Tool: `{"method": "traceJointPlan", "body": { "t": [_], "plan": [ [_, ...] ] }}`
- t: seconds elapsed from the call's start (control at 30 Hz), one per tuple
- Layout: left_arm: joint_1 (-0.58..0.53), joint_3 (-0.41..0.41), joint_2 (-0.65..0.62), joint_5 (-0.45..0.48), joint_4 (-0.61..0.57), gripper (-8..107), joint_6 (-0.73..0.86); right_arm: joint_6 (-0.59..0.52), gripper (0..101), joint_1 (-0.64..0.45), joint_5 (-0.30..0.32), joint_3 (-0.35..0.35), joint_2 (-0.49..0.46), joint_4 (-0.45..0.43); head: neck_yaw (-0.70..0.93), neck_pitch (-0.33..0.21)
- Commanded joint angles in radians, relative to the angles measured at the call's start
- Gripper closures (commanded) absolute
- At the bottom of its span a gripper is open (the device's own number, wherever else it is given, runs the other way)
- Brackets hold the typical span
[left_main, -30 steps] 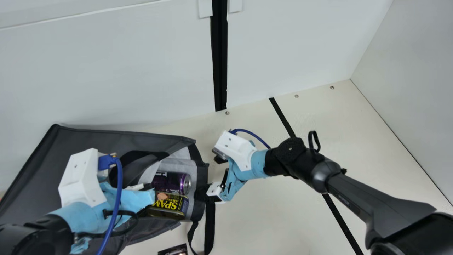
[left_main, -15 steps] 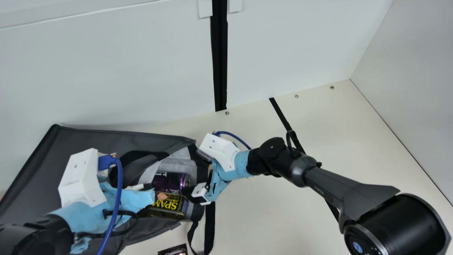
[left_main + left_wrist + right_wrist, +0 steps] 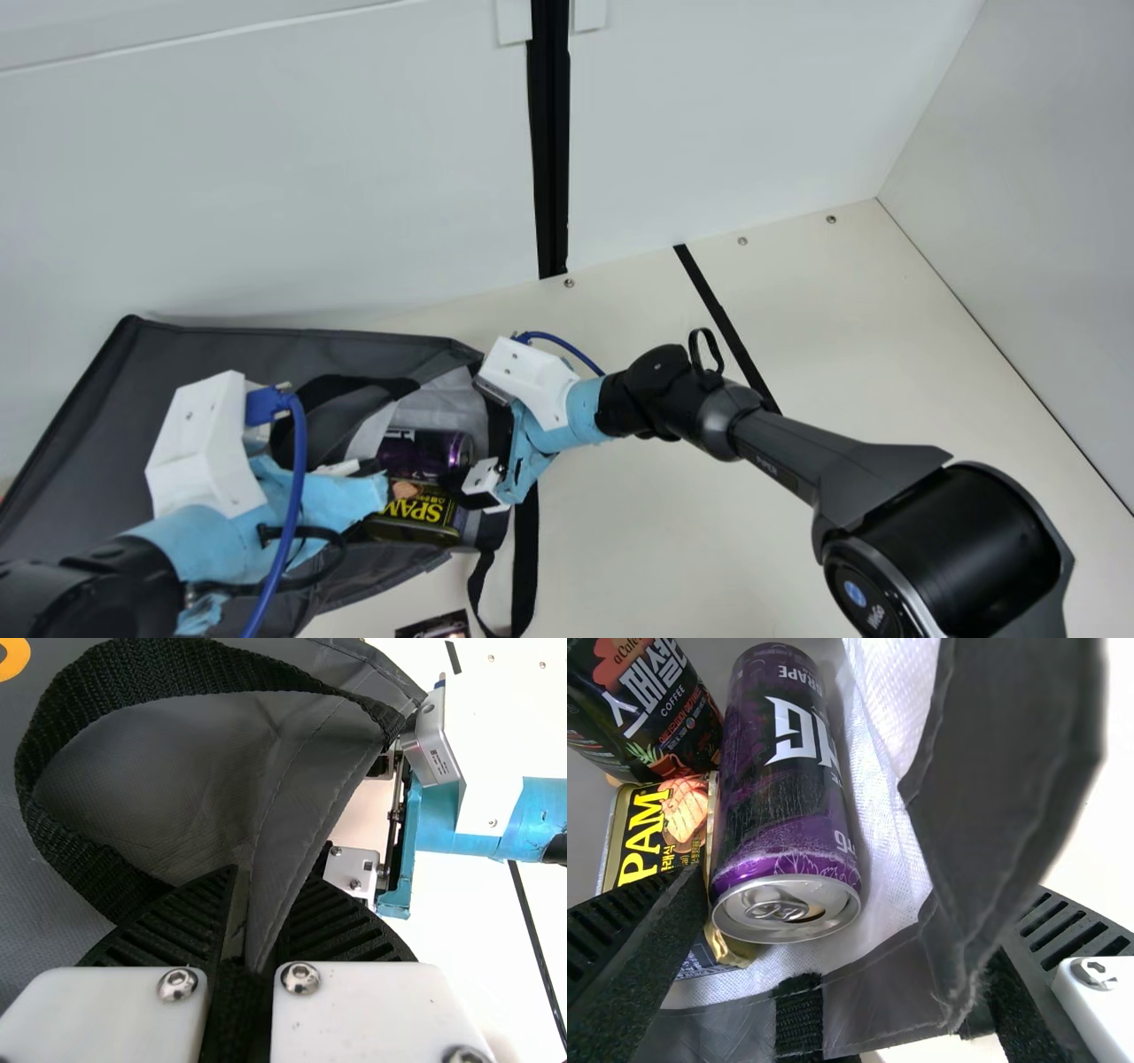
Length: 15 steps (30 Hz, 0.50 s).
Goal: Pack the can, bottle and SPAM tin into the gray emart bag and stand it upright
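1. Bag: the gray fabric emart bag [image 3: 221, 350] lies on its side on the cream table [image 3: 673, 540]. From where I stand, its mouth faces the right arm. A black webbing strap [image 3: 208, 675] loops over its gray panel; a second black strap [image 3: 524, 567] runs from the mouth down onto the table.
2. Left claw: the left claw [image 3: 341, 496], wrapped in pale blue, is at the bag's near side. Its black ribbed fingers are drawn narrow, clamping a fold of the bag's gray fabric.
3. Right claw: the right claw [image 3: 523, 452], also wrapped in pale blue, is at the bag's mouth. Its ribbed fingers stand wide, with the gray edge of the mouth between them.
4. Can: the purple and black metal can [image 3: 780, 788] lies inside the bag, against the white lining [image 3: 890, 850], its silver lid end towards the mouth.
5. Tin: the black and yellow SPAM tin [image 3: 416, 514] lies inside the bag, just beside the can.
6. Container: a dark printed container [image 3: 647, 709] with red and tan artwork lies deeper in the bag, near the can and the tin. I cannot tell whether it is the bottle.
7. Loose item: a dark item with a pale patch [image 3: 434, 626] rests on the table near the bag, partly cut off by the main view's edge.
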Motion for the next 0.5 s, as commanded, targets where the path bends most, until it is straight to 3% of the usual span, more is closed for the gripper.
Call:
{"method": "traceJointPlan", "body": {
  "t": [0.0, 0.47],
  "plan": [
    [0.0, 0.0, 0.0, 0.0, 0.0, 107, 0.0, -0.002, 6, -0.003, 0.003, -0.003, 0.004, -0.006, -0.001, -0.023],
    [0.0, 0.0, 0.0, 0.0, 0.0, 107, 0.0, -0.003, 6, -0.05, 0.032, -0.023, -0.001, -0.049, -0.001, -0.023]
  ]
}}
